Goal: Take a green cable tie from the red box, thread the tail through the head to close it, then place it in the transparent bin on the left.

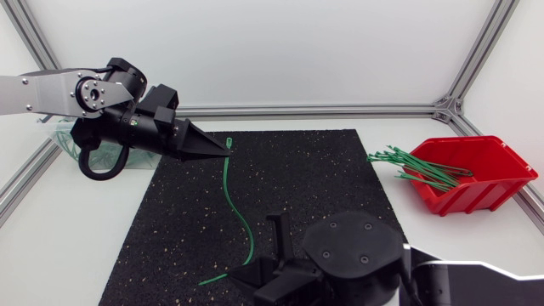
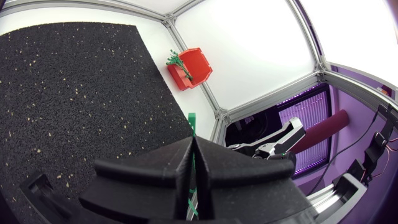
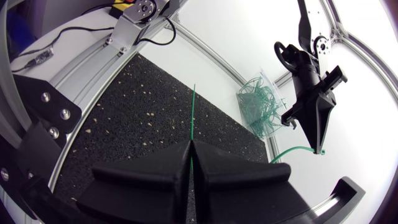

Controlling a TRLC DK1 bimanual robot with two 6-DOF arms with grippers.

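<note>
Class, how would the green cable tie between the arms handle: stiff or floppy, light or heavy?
Probably springy, not limp: the cable tie bows smoothly between left end effector and right end effector. Likely light: very thin.

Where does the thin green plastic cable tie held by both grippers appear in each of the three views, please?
Head view: the thin green plastic cable tie curves down from the left gripper over the mat's middle.
Left wrist view: it pokes out ahead of the shut left gripper.
Right wrist view: it rises as a thin line from the shut right gripper.
Shared landmark: the black speckled rubber mat.
</note>
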